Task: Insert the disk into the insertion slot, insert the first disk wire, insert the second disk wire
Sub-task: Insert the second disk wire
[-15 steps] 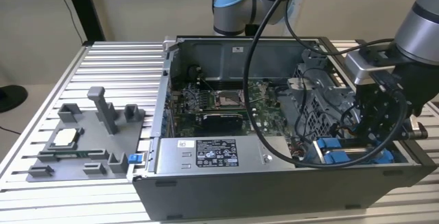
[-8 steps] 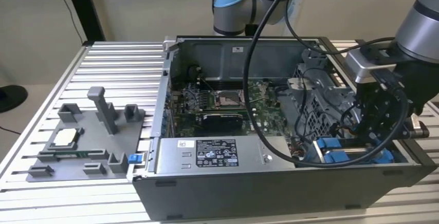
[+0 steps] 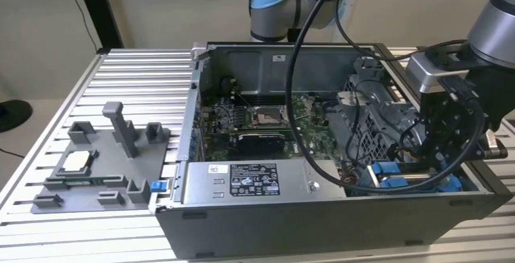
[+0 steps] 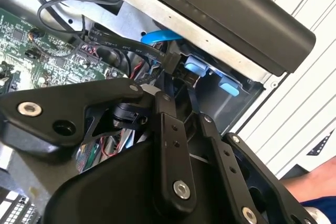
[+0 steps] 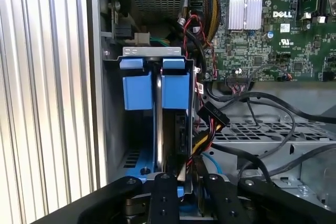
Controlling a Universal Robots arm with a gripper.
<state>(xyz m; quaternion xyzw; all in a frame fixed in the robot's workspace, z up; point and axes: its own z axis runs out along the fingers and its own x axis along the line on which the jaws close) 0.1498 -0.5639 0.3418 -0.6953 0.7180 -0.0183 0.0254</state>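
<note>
So the gripper [image 3: 438, 166] is down in a corner of the open computer case [image 3: 322, 227]. In both wrist views it's all matte black links and shiny bolt heads. I can't tell if it's gripping anything or how wide it's set, because its own bodywork covers the tip.

Right ahead of it is the slot [image 5: 113, 129], with grey sheet-metal walls and glossy bright blue plastic rails. The disk [image 5: 176, 90] looks seated in there on edge. What shows is its blue frame plus a thin shiny silver side running from the blue tabs back toward the gripper. As far as I can tell the long axis points roughly at the gripper, but I wouldn't swear to it.

Stuff crowding the gripper:
- A flat black cable [image 4: 121, 43] ends in a chunky plug [image 4: 170, 64] just off the tip.
- A bundle of red, yellow and black wires [image 5: 202, 135] squeezes in beside the disk.
- More round black cables [image 5: 273, 103] loop across a perforated grey cage [image 5: 262, 132] next to it.

Past the gripper there's a green circuit board [image 5: 273, 51] with a ribbed silver heat sink [image 5: 244, 12].

Further out from the gripper, a grey box with a label [image 3: 249, 181] sits in the case. A grey plastic fixture [image 3: 96, 166] stands well apart on the ribbed aluminium table [image 3: 120, 76].
</note>
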